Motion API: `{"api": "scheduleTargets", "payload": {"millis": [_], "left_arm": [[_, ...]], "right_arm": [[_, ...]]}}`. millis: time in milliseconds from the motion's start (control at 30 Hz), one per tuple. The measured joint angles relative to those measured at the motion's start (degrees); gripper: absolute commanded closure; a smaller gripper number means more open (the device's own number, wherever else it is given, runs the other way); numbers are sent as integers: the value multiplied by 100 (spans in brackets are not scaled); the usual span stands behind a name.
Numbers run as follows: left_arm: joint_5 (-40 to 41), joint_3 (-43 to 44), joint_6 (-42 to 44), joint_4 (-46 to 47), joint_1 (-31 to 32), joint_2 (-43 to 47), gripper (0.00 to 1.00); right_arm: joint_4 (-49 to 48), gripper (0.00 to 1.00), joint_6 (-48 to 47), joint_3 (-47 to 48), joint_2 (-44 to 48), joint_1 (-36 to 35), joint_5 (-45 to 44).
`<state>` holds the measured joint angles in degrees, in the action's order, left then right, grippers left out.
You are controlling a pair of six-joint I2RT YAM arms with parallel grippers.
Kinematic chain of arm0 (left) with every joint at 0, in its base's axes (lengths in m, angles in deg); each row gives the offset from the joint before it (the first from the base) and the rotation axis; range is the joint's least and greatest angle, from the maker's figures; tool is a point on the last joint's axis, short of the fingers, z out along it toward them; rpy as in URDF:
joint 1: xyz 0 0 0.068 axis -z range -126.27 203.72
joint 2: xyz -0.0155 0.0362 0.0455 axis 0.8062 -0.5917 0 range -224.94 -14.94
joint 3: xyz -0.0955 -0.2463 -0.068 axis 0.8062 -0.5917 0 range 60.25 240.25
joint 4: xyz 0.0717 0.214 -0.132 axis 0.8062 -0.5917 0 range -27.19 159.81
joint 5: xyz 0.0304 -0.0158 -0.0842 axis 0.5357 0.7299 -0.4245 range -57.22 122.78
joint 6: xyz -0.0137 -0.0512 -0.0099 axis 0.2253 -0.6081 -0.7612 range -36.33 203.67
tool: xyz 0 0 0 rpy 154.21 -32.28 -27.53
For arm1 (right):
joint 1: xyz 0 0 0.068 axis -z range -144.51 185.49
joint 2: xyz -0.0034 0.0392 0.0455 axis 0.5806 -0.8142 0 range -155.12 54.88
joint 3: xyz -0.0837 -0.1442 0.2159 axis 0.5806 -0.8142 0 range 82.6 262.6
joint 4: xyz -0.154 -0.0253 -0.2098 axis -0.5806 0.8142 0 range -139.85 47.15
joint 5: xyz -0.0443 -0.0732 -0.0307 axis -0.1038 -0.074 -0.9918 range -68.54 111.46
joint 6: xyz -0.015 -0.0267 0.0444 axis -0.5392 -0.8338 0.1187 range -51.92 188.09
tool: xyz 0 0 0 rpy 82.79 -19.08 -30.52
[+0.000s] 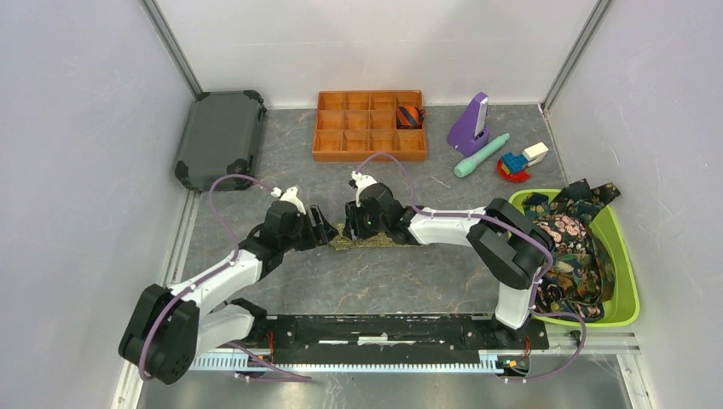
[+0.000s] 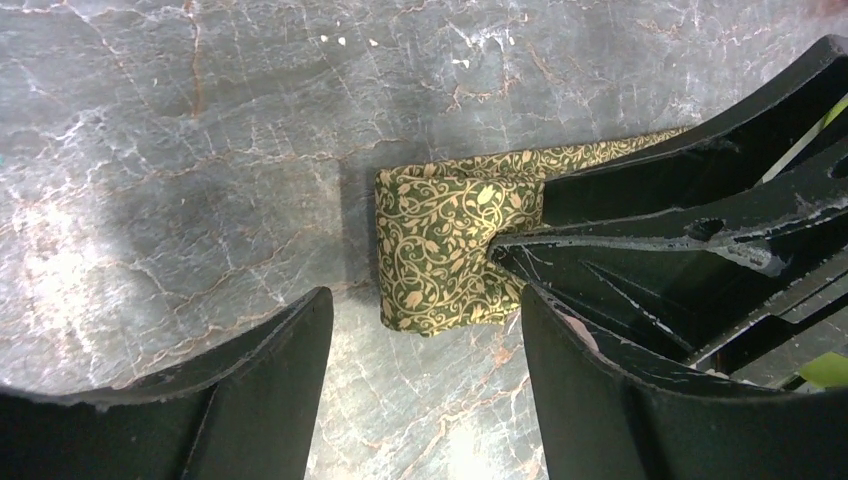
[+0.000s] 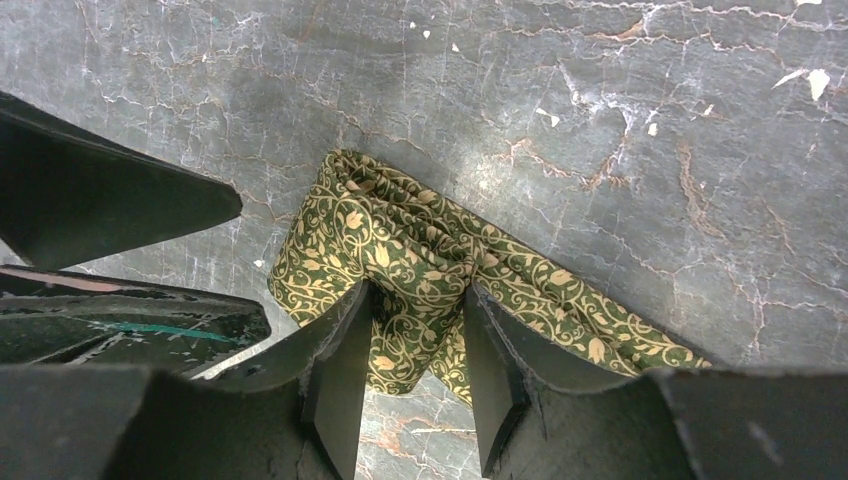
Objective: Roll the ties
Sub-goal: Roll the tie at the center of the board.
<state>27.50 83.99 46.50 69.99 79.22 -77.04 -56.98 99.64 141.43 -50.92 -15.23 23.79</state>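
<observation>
While the olive-green tie (image 2: 440, 240) lies flat on the grey marbled worktop (image 3: 600, 120), its folded end is pinched by the right pincer (image 3: 418, 300), whose fingers are pressed into the bunched cloth from both sides. The left pincer (image 2: 425, 305) is open, with its fingers spread wider than the tie. The fold sits just ahead of its tips, and the right pincer's fingers face it from the far side. The tie's long axis is judged to run from the fold away behind the right pincer, roughly along the line joining the two pincers. The right pincer is the nearer, being in contact. Any roll would have to be turned along that axis. Bare worktop is seen on both flanks of the fold, so room for a turn is judged sufficient. The thin cloth may spring open if released.
</observation>
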Motion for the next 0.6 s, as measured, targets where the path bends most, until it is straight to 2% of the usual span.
{"api": "scheduleTargets", "payload": {"millis": [600], "left_arm": [[-750,-334,0,1311,-295,-787,31]], "right_arm": [[-503,63,-50,-317,9,197,391]]}}
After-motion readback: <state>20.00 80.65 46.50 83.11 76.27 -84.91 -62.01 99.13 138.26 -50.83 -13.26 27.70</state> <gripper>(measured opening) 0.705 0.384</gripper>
